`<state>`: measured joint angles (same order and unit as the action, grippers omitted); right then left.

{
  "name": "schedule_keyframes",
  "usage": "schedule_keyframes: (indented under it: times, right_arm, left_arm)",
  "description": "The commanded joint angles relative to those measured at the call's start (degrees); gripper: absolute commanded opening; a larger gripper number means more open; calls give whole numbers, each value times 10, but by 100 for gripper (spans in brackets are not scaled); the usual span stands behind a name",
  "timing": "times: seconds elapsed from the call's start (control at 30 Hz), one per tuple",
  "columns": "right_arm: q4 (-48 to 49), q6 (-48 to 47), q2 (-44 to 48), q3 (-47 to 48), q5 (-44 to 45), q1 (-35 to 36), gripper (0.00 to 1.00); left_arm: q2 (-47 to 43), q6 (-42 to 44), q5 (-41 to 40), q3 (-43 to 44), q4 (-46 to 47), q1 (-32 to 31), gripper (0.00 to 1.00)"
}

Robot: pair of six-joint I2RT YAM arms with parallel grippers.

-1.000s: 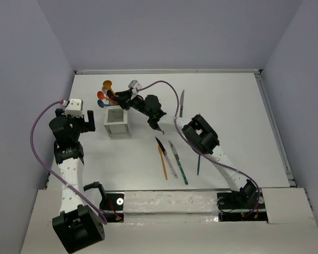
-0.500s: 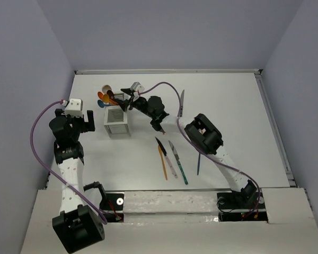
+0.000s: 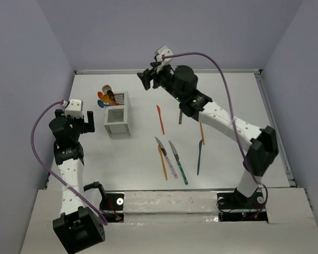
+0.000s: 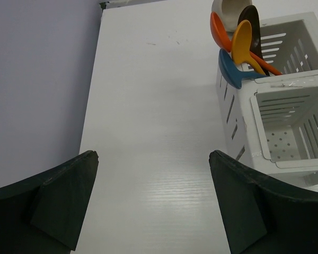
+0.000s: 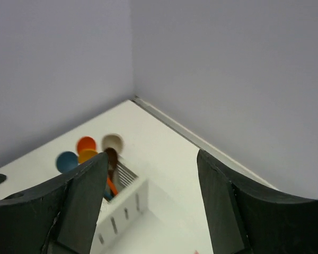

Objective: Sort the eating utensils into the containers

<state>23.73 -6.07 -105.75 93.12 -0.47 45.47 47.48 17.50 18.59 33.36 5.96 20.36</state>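
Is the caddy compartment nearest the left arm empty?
Empty. The left wrist view shows its perforated floor bare; the spoons stand in the far compartment of the caddy.

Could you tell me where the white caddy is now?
In the top view, the caddy stands left of centre, just right of the left gripper, spoons in its far end.

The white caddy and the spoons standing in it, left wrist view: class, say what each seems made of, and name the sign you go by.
Caddy: probably moulded plastic, matte white; slotted walls, perforated floor, rounded rims. Spoons: likely plastic too; solid orange, blue, brown colours with a soft sheen, no metallic glint.
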Motion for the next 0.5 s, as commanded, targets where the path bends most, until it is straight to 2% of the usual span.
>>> schedule_keyframes:
  times: [0.0,0.07,0.17,0.3,0.4,0.47]
  right_arm:
    - [-389,60,99,-6,136,-63,76]
    - [-504,113,125,-31,88,-143,78]
    - [-553,174,160,-116,60,-229,82]
    - [-572,185,158,-188,69,-242,79]
    - [-580,193,141,-210,60,-242,68]
    - [-580,194,129,-215,63,-242,64]
  left_arm:
    - [-17,15,-3,29,-7,2,99]
    - [-17,18,-6,32,-14,2,99]
    - [-20,20,-3,36,-27,2,99]
    - [-25,25,6,39,-42,2,99]
    - [-20,33,11,43,-59,1,99]
    - [-20,34,14,43,-59,2,99]
